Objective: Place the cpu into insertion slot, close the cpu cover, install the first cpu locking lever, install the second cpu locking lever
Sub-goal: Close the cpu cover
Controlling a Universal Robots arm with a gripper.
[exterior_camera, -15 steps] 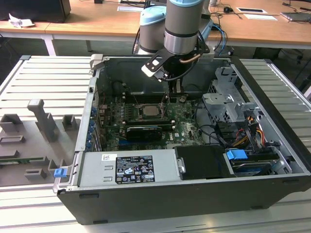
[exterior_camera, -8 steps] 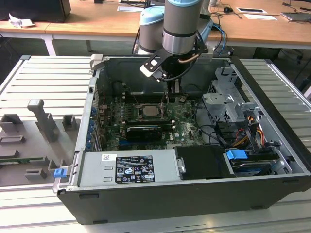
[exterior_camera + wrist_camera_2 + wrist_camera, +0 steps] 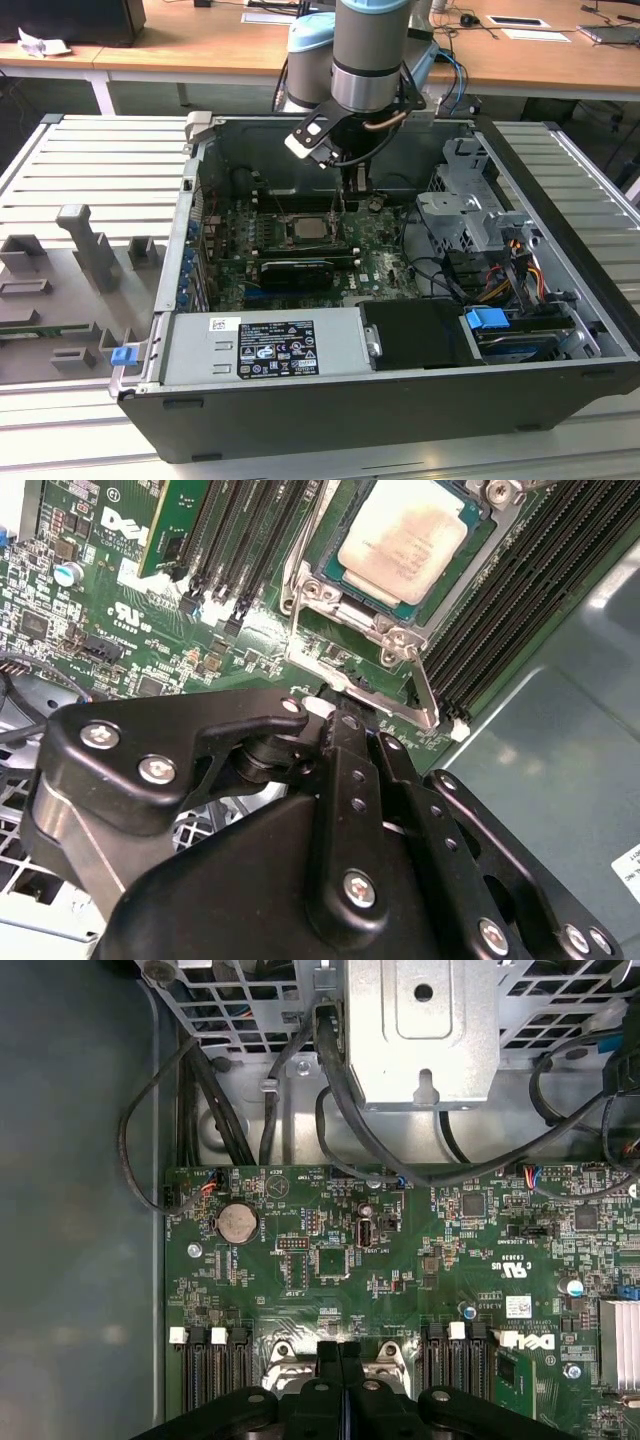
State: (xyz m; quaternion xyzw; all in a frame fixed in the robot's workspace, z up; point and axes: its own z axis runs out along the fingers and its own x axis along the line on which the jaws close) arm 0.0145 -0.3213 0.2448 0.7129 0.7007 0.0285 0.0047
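The cpu [image 3: 415, 535], a square chip with a dull silvery-beige top, lies flat in the socket on the green motherboard [image 3: 330, 1250]. It also appears in the exterior view as the cpu [image 3: 308, 228] in the middle of the open case. The cpu cover [image 3: 318, 588], a thin silvery frame, stands open beside the chip. A thin metal locking lever [image 3: 425, 692] runs slanted along the socket's edge. My gripper [image 3: 345, 720] hovers just beside that socket edge, its black fingers [image 3: 328, 1360] pressed together and shut. Nothing is pinched between them.
Black memory slots [image 3: 235, 540] flank the socket. A long black card [image 3: 295, 272] lies in front of the socket. The metal drive cage [image 3: 470, 210] with cables stands toward the exterior view's right, and the power supply [image 3: 265, 345] in front. Grey fixtures [image 3: 90, 250] sit outside the case.
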